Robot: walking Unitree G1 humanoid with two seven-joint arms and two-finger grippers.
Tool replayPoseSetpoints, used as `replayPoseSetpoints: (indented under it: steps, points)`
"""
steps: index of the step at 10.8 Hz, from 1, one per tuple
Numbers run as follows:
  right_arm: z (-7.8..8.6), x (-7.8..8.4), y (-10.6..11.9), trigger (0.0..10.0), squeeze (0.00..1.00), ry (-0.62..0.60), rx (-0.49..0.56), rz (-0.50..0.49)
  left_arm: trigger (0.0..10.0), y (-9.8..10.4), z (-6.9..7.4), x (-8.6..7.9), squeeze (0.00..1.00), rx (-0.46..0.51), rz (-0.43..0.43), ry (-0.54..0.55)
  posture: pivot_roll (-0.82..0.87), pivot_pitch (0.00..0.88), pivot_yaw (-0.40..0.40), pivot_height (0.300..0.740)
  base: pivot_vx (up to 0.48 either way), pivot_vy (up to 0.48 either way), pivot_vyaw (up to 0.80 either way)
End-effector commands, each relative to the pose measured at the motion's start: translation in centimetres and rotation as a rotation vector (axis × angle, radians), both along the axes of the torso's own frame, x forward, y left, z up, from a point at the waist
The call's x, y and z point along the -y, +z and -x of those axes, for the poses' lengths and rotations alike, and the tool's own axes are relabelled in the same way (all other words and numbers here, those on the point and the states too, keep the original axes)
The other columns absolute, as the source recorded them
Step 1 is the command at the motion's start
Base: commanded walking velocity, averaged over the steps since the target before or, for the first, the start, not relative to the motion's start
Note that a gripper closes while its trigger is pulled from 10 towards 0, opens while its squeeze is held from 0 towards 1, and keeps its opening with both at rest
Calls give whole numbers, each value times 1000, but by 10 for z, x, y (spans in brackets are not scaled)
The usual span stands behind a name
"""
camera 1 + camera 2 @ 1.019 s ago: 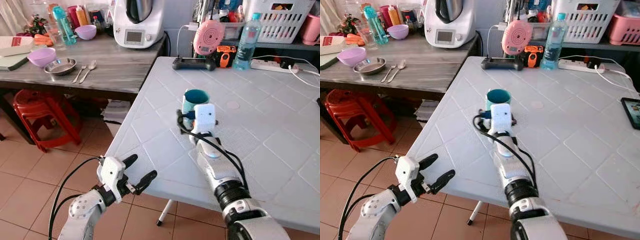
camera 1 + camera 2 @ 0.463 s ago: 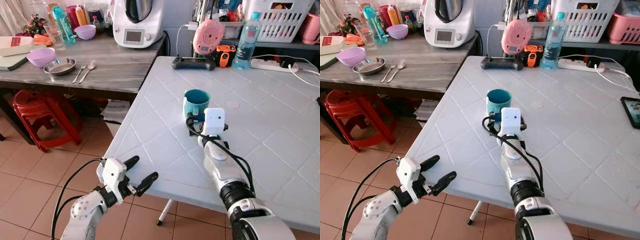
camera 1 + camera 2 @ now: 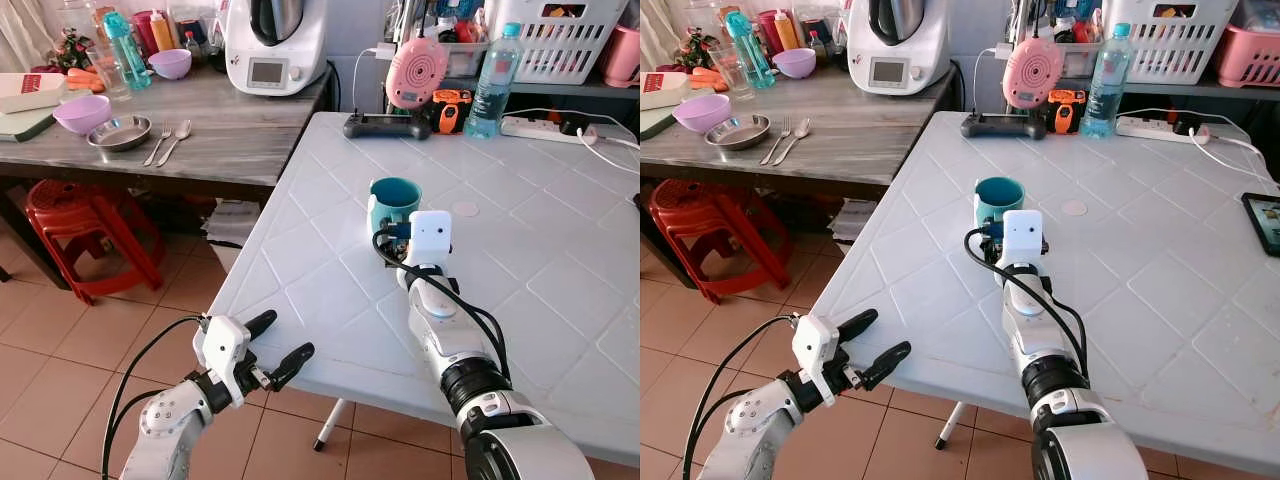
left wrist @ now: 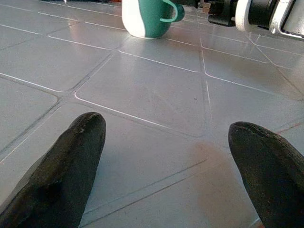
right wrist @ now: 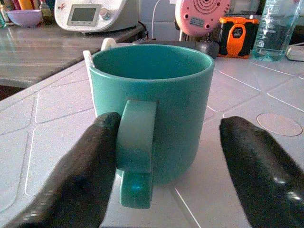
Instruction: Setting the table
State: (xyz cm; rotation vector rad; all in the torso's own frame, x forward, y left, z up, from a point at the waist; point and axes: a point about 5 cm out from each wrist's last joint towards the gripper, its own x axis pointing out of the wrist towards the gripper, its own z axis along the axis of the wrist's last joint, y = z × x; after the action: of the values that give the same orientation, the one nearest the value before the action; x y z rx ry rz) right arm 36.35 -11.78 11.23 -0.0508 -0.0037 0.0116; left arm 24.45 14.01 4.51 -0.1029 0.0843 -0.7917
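**Right hand spread at the mug; left hand spread at the tabletop edge**

The mug [image 3: 392, 203] is teal, stands upright on the white tabletop [image 3: 560, 290], and sits toward the tabletop's left half, well apart from every edge. In the right wrist view its handle [image 5: 136, 152] faces the camera.

The right hand [image 5: 166, 156] is held above the tabletop at 6 o'clock of the mug, with the arm stretched over the surface. Its fingers [image 5: 83, 166] are spread wide. One finger is at the handle, touching or nearly touching it; the other stands apart from the mug wall. The mug is not gripped.

The left hand [image 3: 275, 345] hangs at the near left edge of the tabletop, at 7 o'clock of the mug and well apart from it. Its fingers [image 4: 61, 175] are spread and hold nothing. In the left wrist view the mug [image 4: 147, 18] stands far ahead.

At 12 o'clock of the mug, along the far edge, stand a black controller [image 3: 388, 127], a pink round device [image 3: 417, 72], an orange-and-black item [image 3: 452, 110] and a water bottle [image 3: 495, 85]. A white power strip [image 3: 540, 130] lies at 1 o'clock.

A grey side counter [image 3: 230, 130] at 10 o'clock carries a white kitchen appliance [image 3: 275, 45], a purple bowl [image 3: 82, 113], a metal dish [image 3: 120, 132], a fork [image 3: 158, 147] and a spoon [image 3: 177, 140]. A red stool [image 3: 85, 225] stands below it.
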Motion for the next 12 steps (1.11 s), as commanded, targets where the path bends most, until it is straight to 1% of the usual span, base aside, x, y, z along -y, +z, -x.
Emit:
replayPoseSetpoints:
  steps: [1,6,8,9,12]
  points:
    - [-3,-5,6,0,0,15,15,-3,10000,-2,-1,-3,0,-5,-7,8,73,27,66,740,0,0,0]
    - [-3,-3,3,0,0,19,6,1,10000,-2,-1,1,0,4,6,5,66,25,67,740,0,0,0]
    - [-2,-3,1,0,0,17,1,-2,10000,8,0,2,0,32,54,0,66,26,67,740,0,0,0]
    - [-2,-1,0,0,0,15,-3,-3,10000,20,-4,4,0,54,96,16,66,26,67,740,0,0,0]
    - [-2,-2,-2,0,0,18,-8,-6,10000,27,-5,7,0,66,109,1,68,21,68,740,0,0,0]
